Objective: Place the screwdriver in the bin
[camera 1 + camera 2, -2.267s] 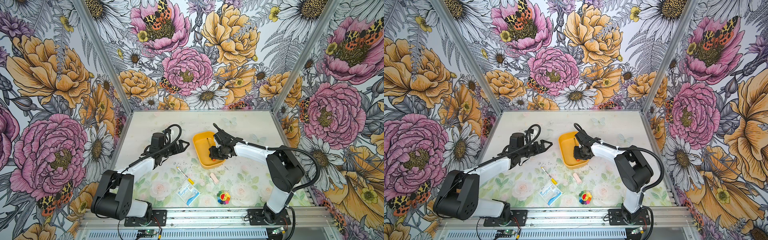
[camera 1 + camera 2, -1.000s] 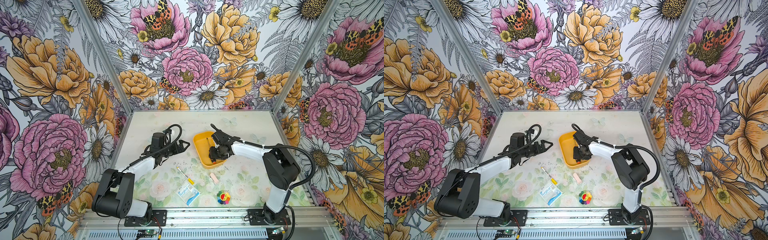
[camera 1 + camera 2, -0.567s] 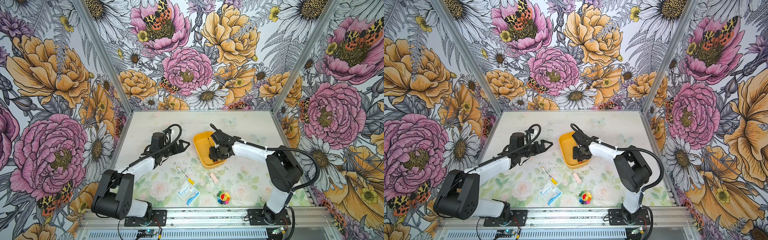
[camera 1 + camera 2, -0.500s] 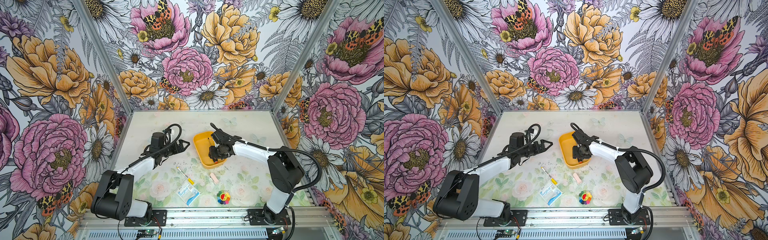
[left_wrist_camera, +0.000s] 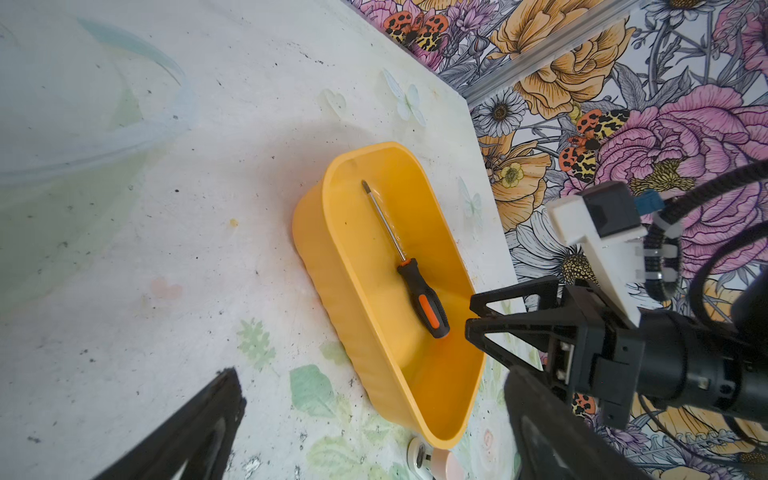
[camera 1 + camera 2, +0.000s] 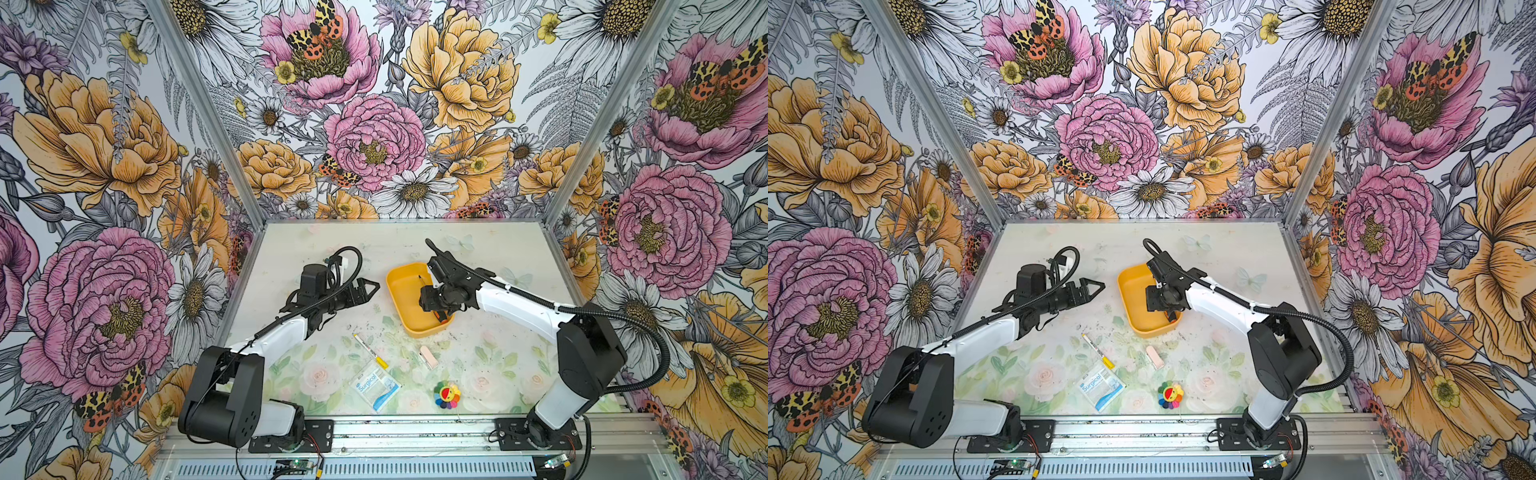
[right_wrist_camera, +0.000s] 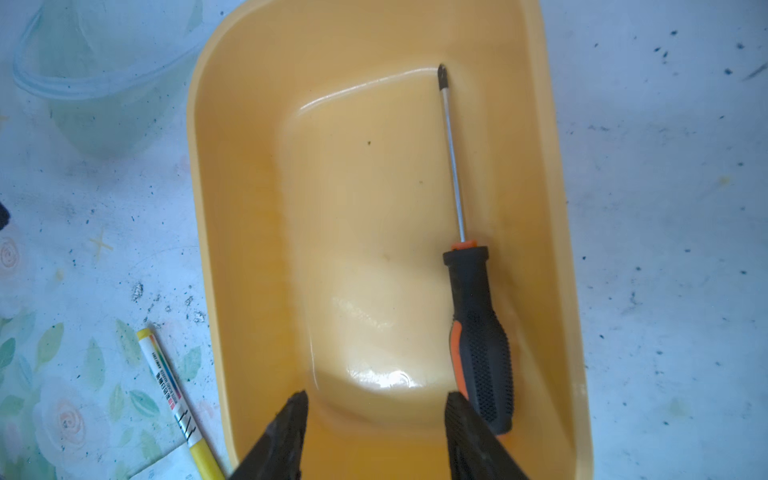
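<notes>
A: What lies nearest the front edge?
B: One packet (image 6: 376, 385) printed "Surgical" and one rainbow flower toy (image 6: 447, 395), set apart from each other. Just behind them are one white pen (image 6: 369, 350) with a yellow end and one pink block (image 6: 428, 358).
A: And the container?
B: One yellow bin (image 6: 400, 291) stands flat on the desk (image 6: 498, 253), past the pen and block. The screwdriver (image 7: 473, 299) is the only thing in it. It lies flat on the bin's floor along one long wall, handle at the near end and tip toward the far end.
A: Does anything grip it?
B: No. The right tool (image 7: 376, 409) hangs over the bin's near end, jaws partly apart and empty. One finger is near the handle, and the left wrist view shows it clear of it. The left tool (image 6: 373, 286) hovers left of the bin, jaws wide, holding nothing.
A: The surface?
B: It is pale, printed with faint roses and leaves, and speckled with dark grit around the bin and pen.
A: The room?
B: Three walls of big pink and orange flowers with butterflies, and metal posts in the far corners.
A: The count?
B: Two arms, two tools, one bin, one screwdriver, one pen, one packet, one block, one toy.
</notes>
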Controlling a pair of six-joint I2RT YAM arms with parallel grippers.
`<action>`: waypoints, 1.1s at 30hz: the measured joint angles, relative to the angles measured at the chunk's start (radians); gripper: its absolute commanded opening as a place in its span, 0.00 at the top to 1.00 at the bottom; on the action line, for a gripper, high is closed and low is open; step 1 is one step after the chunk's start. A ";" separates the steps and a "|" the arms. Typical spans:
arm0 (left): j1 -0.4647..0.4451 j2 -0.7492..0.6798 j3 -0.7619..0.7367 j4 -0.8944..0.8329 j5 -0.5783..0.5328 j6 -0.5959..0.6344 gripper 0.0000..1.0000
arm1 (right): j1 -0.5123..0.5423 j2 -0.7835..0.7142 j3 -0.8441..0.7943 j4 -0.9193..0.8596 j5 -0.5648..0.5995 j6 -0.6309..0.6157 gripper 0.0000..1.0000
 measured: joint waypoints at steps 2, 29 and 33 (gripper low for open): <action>0.000 -0.006 0.000 -0.004 0.000 0.000 0.01 | 0.000 -0.024 0.000 -0.002 0.005 -0.024 0.44; -0.023 -0.056 0.012 -0.087 -0.113 0.092 0.01 | -0.163 -0.274 -0.223 0.031 0.138 -0.220 0.45; -0.022 -0.117 0.038 -0.134 -0.219 0.170 0.01 | -0.248 -0.332 -0.250 0.059 0.138 -0.274 0.45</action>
